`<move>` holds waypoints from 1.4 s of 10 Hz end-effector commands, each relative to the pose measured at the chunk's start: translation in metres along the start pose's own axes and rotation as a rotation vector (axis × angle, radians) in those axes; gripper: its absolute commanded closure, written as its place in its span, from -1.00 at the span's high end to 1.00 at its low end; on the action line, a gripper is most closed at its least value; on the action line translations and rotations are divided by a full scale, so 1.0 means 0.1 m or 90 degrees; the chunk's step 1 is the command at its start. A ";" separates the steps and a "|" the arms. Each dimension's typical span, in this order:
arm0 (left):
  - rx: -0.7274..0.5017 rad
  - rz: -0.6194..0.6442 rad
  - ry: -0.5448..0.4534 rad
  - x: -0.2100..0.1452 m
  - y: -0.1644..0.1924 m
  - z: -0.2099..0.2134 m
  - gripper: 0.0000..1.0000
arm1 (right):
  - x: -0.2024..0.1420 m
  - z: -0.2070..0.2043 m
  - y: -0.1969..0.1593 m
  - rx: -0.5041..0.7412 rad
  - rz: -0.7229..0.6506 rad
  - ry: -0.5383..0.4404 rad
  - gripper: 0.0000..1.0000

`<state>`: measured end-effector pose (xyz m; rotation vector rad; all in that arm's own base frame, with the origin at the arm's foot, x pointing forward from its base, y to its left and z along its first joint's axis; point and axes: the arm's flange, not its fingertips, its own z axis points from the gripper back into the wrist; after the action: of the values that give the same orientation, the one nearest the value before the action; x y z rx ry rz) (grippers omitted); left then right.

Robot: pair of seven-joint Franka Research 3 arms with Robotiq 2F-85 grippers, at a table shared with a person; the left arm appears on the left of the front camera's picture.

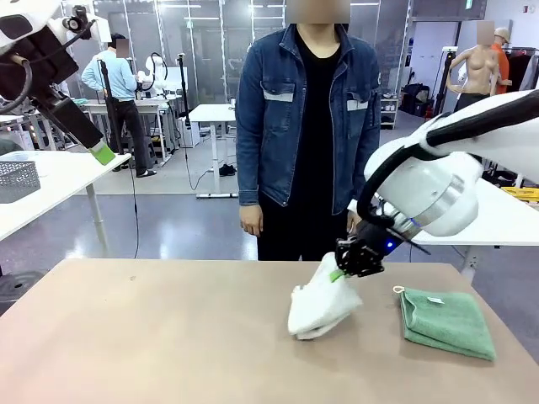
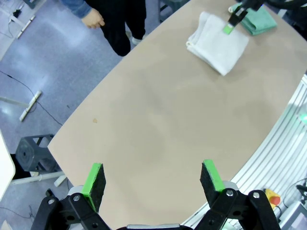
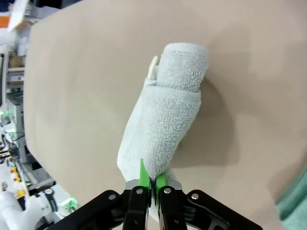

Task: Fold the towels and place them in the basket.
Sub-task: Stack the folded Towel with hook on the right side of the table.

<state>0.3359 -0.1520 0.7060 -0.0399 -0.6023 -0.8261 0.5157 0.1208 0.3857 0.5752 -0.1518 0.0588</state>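
— Reporting on the right gripper [image 1: 338, 274]: clamping together on a top fold of the off-white towel [image 1: 320, 307], green pads pressing flat against each other with a thin layer of cloth between. Lifting that end clear of the table [image 1: 168, 337], lower end hanging just above the surface, folds hanging loosely. In the right wrist view, same gripper [image 3: 152, 181] pinching the off-white towel [image 3: 165, 127] at its near end, rolled far end hanging above the table [image 3: 86, 72], small pale tag showing beside the roll.

— Noting the left gripper?

— Left gripper [image 2: 153, 179] standing wide apart, holding nothing, hanging high over the near-left part of the table [image 2: 158, 115]. One green pad of the left gripper [image 1: 103, 154] showing at upper left in the front view, raised well above the tabletop.

— Locating the remaining task items?

— Mint green towel [image 1: 446, 322] lying folded flat at the right side of the table, near the off-white one but not touching it, small white loop at its far-left corner. From the left wrist, off-white towel [image 2: 217, 44] and mint green towel [image 2: 258, 20] appearing at the far end, right gripper [image 2: 229, 26] sitting above them. Grey mesh basket [image 1: 17, 180] sitting on a white side table [image 1: 63, 181] at far left, well apart from both towels.

— Person?

— Person [image 1: 305, 126] in denim jacket standing at the far edge, hand [image 1: 250, 221] hanging at the side, touching nothing.
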 end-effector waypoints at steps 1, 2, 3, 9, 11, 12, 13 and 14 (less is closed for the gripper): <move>0.001 -0.003 -0.002 -0.01 -0.01 -0.01 1.00 | -0.09 0.29 -0.02 -0.083 -0.003 -0.028 -0.89; 0.001 -0.003 -0.002 -0.01 -0.01 -0.01 1.00 | -0.10 0.45 -0.05 -0.088 -0.012 -0.045 -0.89; 0.001 -0.003 -0.002 -0.01 -0.01 -0.01 1.00 | -0.12 0.56 -0.07 -0.106 -0.010 -0.053 -0.89; 0.001 -0.003 -0.002 -0.01 -0.01 -0.01 1.00 | -0.20 1.24 -0.46 -0.093 -0.005 -0.077 -0.89; 0.001 -0.003 -0.002 -0.01 -0.01 -0.01 1.00 | -0.24 1.39 -0.70 -0.095 0.019 -0.087 -0.89; 0.001 -0.003 -0.002 -0.01 -0.01 -0.01 1.00 | -0.25 1.48 -0.83 -0.084 0.034 -0.090 -0.89; 0.001 -0.003 -0.002 -0.01 -0.01 -0.01 1.00 | -0.26 1.55 -0.92 -0.090 0.055 -0.097 -0.89; 0.001 -0.003 -0.002 -0.01 -0.01 -0.01 1.00 | -0.24 1.59 -1.01 -0.084 0.077 -0.091 -0.89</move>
<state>0.3359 -0.1519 0.7060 -0.0400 -0.6024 -0.8260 0.4830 -0.0442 0.4603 0.4165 -0.3181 0.0664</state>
